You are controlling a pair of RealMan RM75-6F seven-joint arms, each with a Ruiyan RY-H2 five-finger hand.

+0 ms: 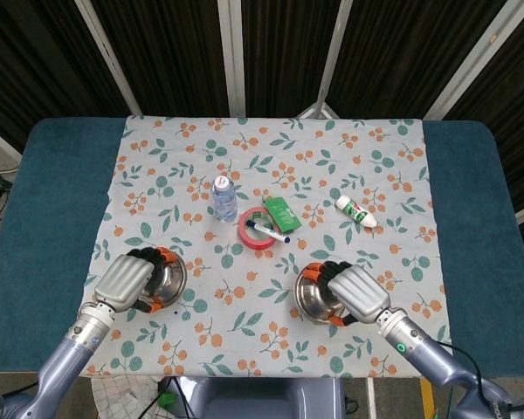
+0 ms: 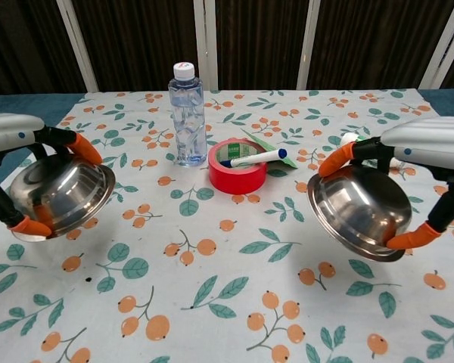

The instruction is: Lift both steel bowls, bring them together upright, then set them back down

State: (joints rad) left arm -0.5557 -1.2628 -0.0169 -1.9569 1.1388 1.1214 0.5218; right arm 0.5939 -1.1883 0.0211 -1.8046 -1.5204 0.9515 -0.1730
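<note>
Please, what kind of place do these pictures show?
Probably a robot test or data-collection station, not a home: a table with a floral cloth stands before dark curtains, holding unrelated props such as a water bottle and red tape roll.

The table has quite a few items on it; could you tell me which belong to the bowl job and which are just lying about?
Part of the job:
left steel bowl, held by the left hand
right steel bowl, held by the right hand

Lying about:
water bottle
red tape roll
marker across the roll
green packet
white tube
</note>
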